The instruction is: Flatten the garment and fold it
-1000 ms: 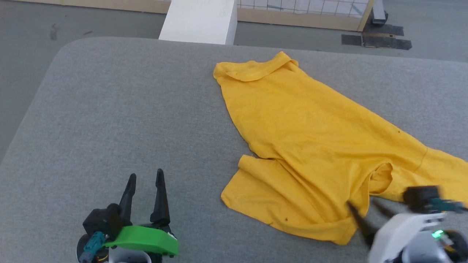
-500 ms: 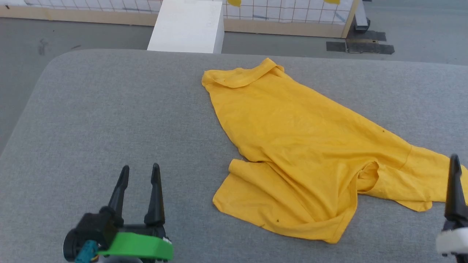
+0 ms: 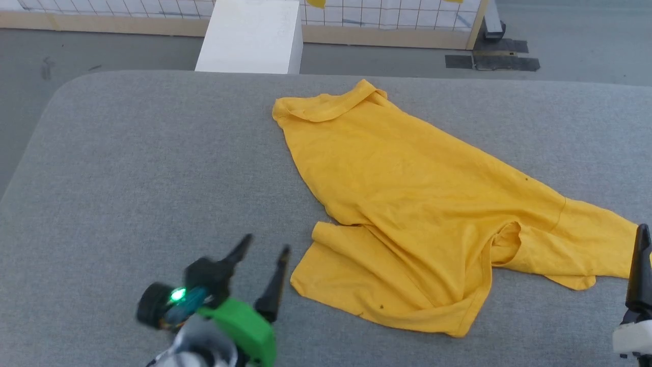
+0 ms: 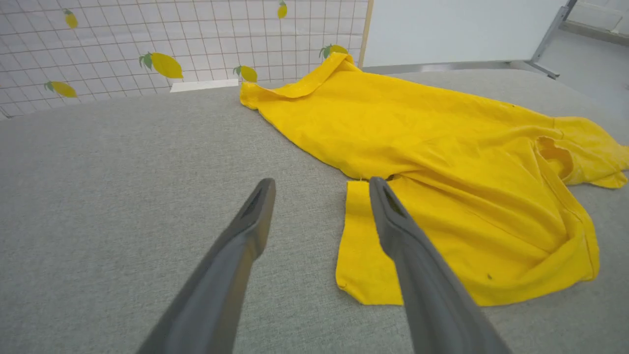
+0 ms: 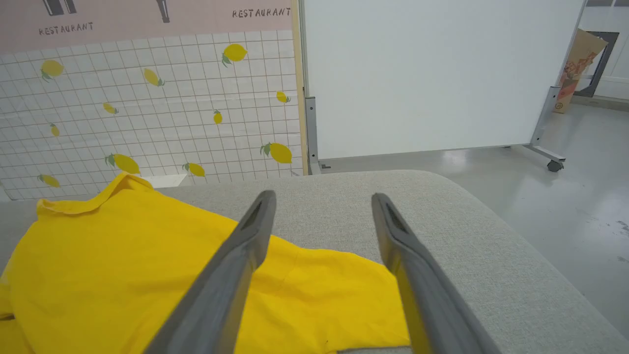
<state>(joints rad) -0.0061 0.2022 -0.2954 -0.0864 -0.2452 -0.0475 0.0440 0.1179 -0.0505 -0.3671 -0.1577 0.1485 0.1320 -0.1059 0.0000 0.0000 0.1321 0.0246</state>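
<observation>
1. Yellow cotton: the garment (image 3: 407, 204) is seen crumpled, plain side up, on the grey padded table's (image 3: 153, 168) right half.
2. The left gripper (image 3: 266, 243) is held spread, empty, just beside its near corner.
3. The right gripper (image 5: 323, 195) is held spread, empty, at its right edge.

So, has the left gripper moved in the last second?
Yes. Measured against the yellow shirt on the grey table, the left gripper has swung to its right, toward the shirt's near corner, closing most of the gap.
</observation>
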